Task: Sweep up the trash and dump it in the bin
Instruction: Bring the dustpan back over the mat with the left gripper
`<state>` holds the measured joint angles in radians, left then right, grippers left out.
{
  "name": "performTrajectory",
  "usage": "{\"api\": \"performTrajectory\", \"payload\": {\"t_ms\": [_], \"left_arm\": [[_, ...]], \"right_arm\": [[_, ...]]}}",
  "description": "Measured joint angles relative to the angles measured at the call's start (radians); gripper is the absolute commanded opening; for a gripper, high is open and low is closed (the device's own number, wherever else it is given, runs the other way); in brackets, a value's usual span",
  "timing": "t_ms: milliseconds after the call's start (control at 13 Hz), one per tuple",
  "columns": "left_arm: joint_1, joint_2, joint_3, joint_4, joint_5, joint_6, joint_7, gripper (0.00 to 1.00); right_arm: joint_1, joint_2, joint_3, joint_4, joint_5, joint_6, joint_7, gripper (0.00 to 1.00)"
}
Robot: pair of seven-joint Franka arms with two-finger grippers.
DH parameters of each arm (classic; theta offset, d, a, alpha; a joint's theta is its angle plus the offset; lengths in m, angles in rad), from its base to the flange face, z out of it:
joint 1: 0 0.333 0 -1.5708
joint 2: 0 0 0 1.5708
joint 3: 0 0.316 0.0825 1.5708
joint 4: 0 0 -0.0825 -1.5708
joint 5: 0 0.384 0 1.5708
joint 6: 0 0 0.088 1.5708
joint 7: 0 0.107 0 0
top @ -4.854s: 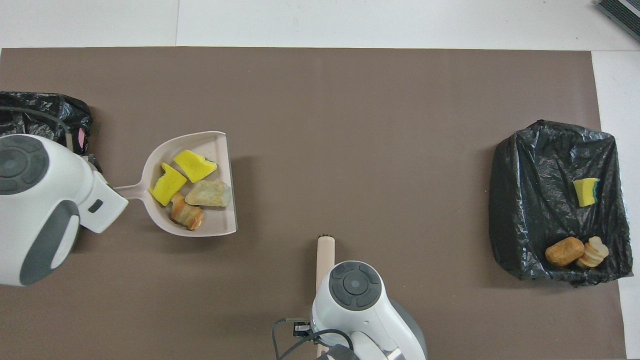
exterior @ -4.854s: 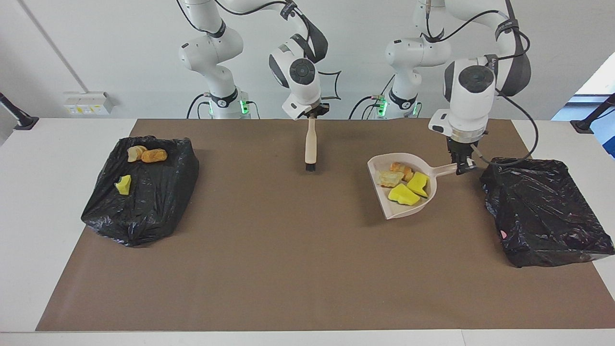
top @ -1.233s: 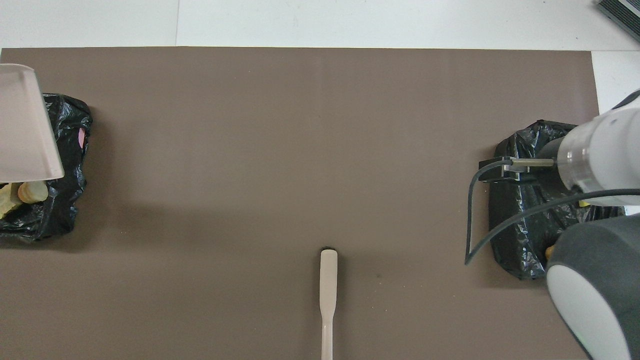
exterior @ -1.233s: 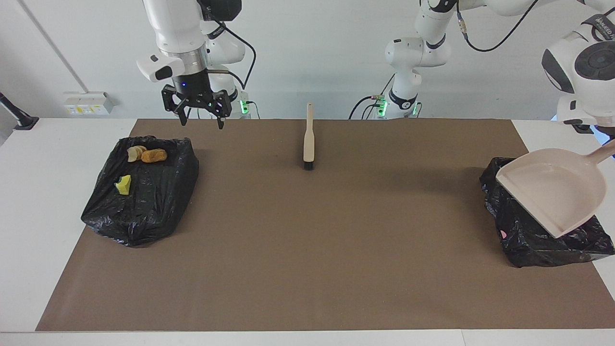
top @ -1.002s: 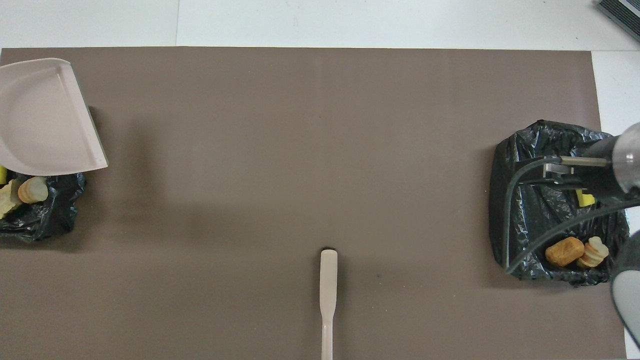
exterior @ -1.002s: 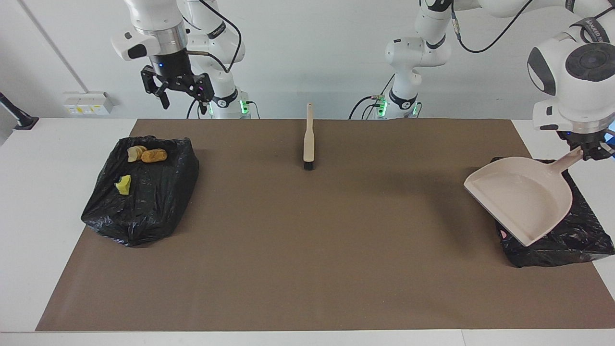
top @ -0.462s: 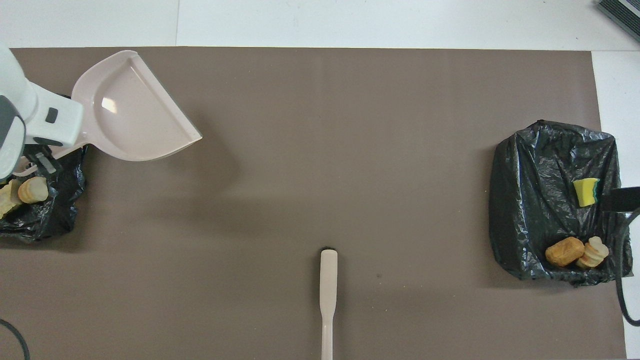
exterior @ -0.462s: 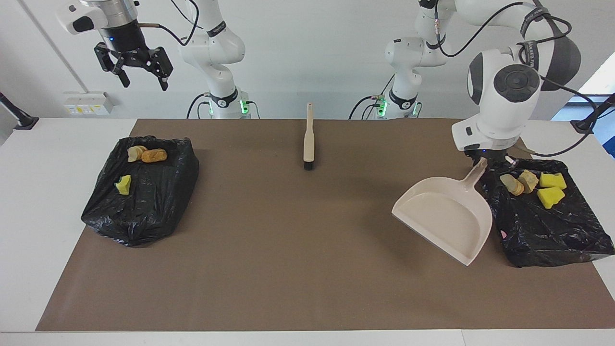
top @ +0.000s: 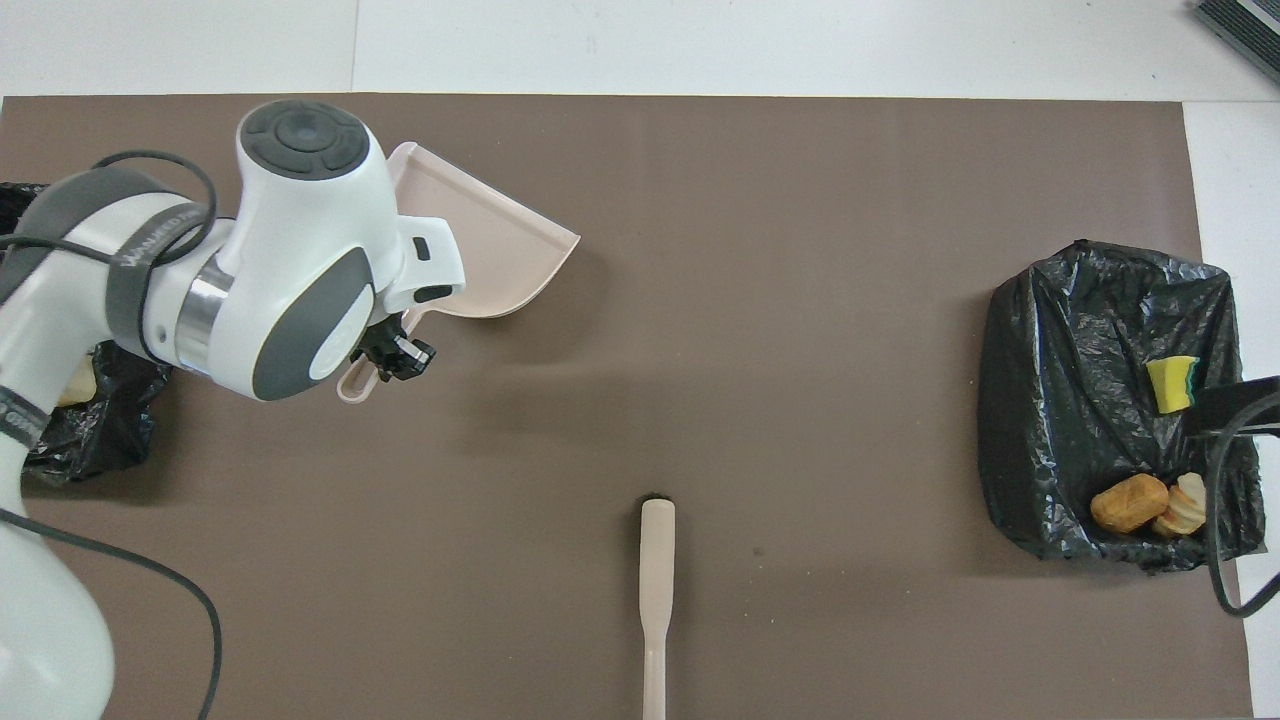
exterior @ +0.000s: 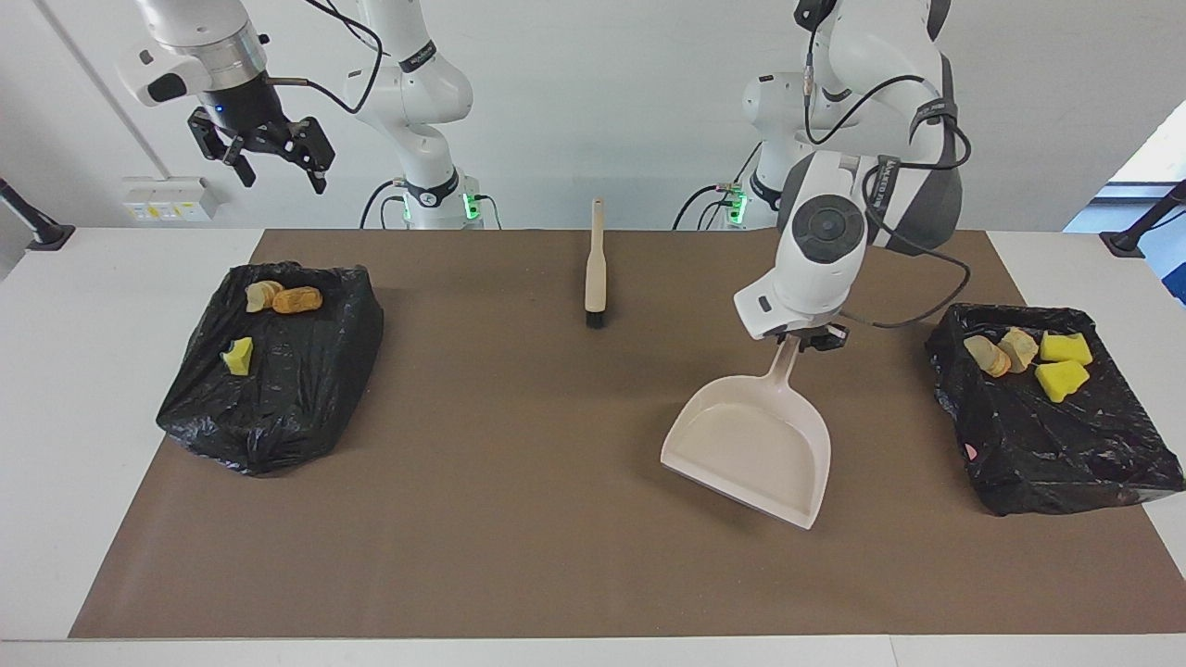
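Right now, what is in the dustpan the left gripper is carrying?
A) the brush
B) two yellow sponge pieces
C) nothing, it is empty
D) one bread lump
C: the dustpan, hanging by its handle from the left gripper over the mat, shows only a bare inner surface in the facing view.

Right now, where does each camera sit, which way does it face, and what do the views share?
Facing view: high across the table, looking at both arms; left gripper holds the dustpan, right gripper is open over the table's edge.
Overhead view: above the robots' end, looking steeply down; the left arm covers part of the dustpan.
Shared: brush, both bins, trash.
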<state>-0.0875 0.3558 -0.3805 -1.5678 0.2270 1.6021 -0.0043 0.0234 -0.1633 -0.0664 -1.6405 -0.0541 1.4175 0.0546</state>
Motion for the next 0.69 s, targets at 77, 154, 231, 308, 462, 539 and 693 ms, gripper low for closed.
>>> {"api": "performTrajectory", "payload": {"t_ms": [77,154,231,308,462,539,693], "left_arm": [[-0.006,0.015,-0.028,0.001,-0.013,0.023,-0.094,0.00],[-0.012,0.027,-0.051,0.002,-0.030,0.052,-0.183,0.00],[-0.016,0.035,-0.072,0.002,-0.045,0.081,-0.250,0.00],[-0.020,0.043,-0.089,0.003,-0.055,0.104,-0.300,0.00],[-0.029,0.063,-0.119,0.010,-0.062,0.135,-0.396,0.00],[-0.032,0.075,-0.140,0.019,-0.062,0.154,-0.443,0.00],[-0.049,0.093,-0.165,0.030,-0.062,0.197,-0.524,0.00]], "right_arm": [[0.000,0.000,0.000,-0.001,0.002,0.000,0.000,1.00],[0.001,0.000,0.002,-0.001,0.004,0.000,0.000,1.00],[0.001,-0.001,0.007,0.002,0.005,0.000,0.000,1.00],[0.003,-0.003,0.011,0.005,0.005,0.000,0.000,1.00],[0.007,-0.009,0.012,0.006,0.006,0.000,0.000,1.00],[0.007,-0.010,0.012,0.006,0.006,0.000,0.000,1.00],[0.007,-0.010,0.012,0.006,0.006,0.000,0.000,1.00]]}}
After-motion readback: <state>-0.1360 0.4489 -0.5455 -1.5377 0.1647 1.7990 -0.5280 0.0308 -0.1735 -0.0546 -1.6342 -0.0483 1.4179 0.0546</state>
